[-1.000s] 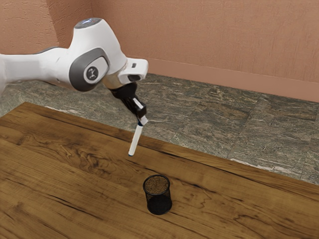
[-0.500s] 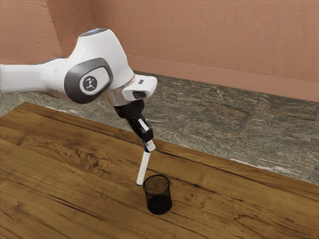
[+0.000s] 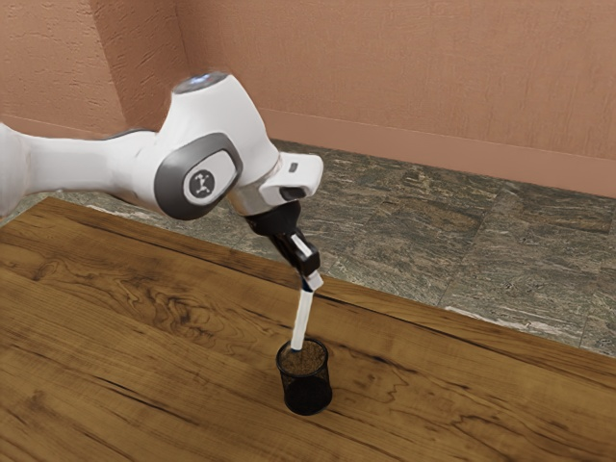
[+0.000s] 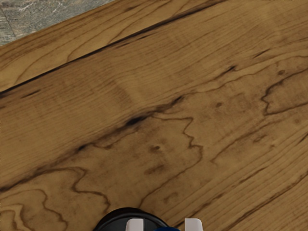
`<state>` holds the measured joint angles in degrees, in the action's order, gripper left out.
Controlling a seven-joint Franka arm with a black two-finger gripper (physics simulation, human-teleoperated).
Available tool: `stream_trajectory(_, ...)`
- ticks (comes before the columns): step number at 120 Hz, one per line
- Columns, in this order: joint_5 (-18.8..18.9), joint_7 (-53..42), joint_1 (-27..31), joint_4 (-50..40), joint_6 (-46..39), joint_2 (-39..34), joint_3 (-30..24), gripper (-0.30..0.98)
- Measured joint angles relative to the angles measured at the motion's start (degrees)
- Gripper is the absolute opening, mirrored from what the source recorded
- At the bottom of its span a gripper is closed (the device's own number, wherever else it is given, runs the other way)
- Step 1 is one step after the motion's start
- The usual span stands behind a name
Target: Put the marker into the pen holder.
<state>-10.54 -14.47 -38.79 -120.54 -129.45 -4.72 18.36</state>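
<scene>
Since the fingers of my gripper have the marker pinched right up by its blue top end, my first worry is the grip itself. There's a lot of marker hanging below that pinch, so if the bottom end snags on something, I reckon it'll swivel or slide between the pads. Next worry is the bottom end: it lines up with the mouth of the pencil cup, but honestly I can't tell if it's dipped inside or just hovering over the opening. The marker's also leaning, top toward the exterior view's right, so pushing down without fixing the tilt could jam it on the rim or tip the cup over. And if I let go too early, it might bounce off the edge and end up on the table instead.

As for where stuff sits: the blue end is between the two fingertips, the white body sticks out below them at a slant, and the far end is at the cup's mouth. The cup itself stands upright on the wood just under the hand. I'd say we're near the end of the job: straighten up a bit, ease down, then release.
</scene>
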Motion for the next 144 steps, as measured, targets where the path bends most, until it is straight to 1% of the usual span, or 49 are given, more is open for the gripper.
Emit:
stream_trajectory(46, 0.3, 0.9, 0.5, -0.4, -3.9, 4.7, -0.6, -0.1)
stream_trajectory(53, 0.3, 1.0, -0.4, -0.4, -4.2, 5.3, 0.3, -0.1)
stream_trajectory(68, 0.4, 1.3, -0.4, -0.5, -4.8, 6.8, 0.3, -0.1)
stream_trajectory(95, 0.4, 1.6, -0.3, -3.8, -5.5, 6.1, 0.3, -0.1)
stream_trajectory(97, 0.4, 1.6, -0.3, -3.9, -5.5, 6.1, 0.3, -0.08)
stream_trajectory(113, -0.7, 0.6, 0.0, -3.7, -5.3, 5.5, 0.1, 0.22)
stream_trajectory(123, 0.2, 0.1, 0.0, -1.3, -4.7, 4.9, 0.1, 0.36)
stream_trajectory(133, 3.2, 0.1, 0.1, 8.1, -0.7, 5.8, 0.3, 0.46)
stream_trajectory(144, 6.1, 0.2, 1.9, 20.7, 8.0, 7.8, 0.2, 0.53)
